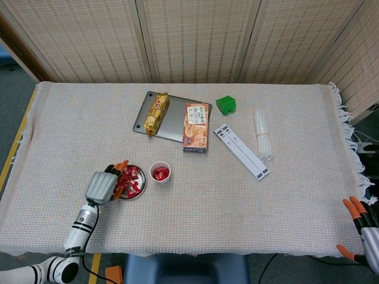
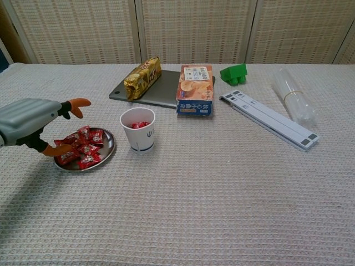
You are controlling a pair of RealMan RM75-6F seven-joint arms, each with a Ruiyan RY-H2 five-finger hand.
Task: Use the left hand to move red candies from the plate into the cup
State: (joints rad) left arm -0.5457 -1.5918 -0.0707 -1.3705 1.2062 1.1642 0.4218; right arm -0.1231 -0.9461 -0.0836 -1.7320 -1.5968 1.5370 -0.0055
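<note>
Red candies heaped on the metal plate, just left of the white paper cup; a few more red candies inside the cup, visible from above in the head view

Left hand left of the cup, over the plate's far-left edge, released and holding nothing: orange-tipped fingers spread, one low fingertip down at the plate's left rim among the candies, another raised above them. Same hand in the head view beside the plate, on the side away from the cup

Right hand far right of the cup, off the table's near-right corner, only partly in frame; orange fingertips apart, nothing in them

Behind the cup: gold snack bag lying on a grey laptop, and an orange-and-blue biscuit box standing just right of it. Further right of the cup: green block, flat white folding stand, bundle of clear plastic. All on a woven beige tablecloth
</note>
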